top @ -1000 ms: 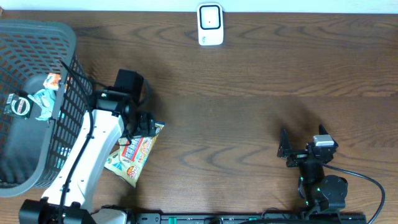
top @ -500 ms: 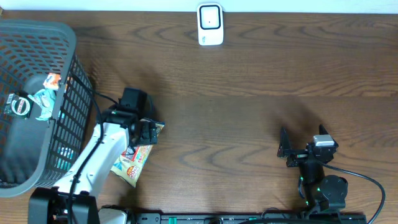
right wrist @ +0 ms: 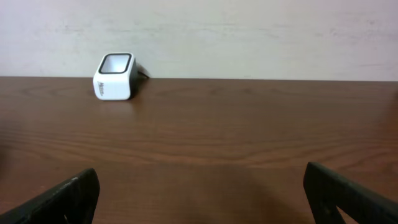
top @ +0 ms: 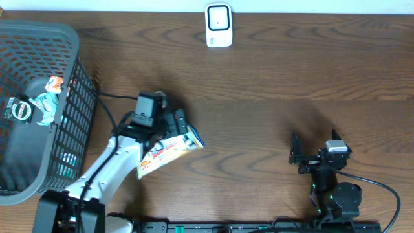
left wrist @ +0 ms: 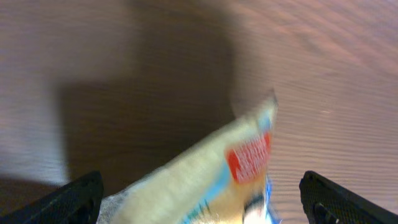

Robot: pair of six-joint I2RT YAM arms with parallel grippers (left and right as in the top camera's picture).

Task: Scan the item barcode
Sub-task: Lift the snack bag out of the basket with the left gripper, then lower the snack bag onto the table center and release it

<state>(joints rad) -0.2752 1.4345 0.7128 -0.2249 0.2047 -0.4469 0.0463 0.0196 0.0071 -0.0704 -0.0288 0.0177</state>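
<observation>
Glossy, perhaps plastic packet [top: 171,150]; wood-grain table [top: 272,97]

The wooden table [top: 272,84] is showing dark brown with wavy grain; the flat plastic snack packet [top: 169,150] is showing pale yellow with a red label patch and a blue end; the plastic mesh basket [top: 39,39] at the table's left edge is showing dark grey; the small boxy scanner [top: 218,26] is showing white.

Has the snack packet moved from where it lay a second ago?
Yes. The snack packet has shifted right, away from the basket, and swung round so one end points right, beneath the left claw.
</observation>
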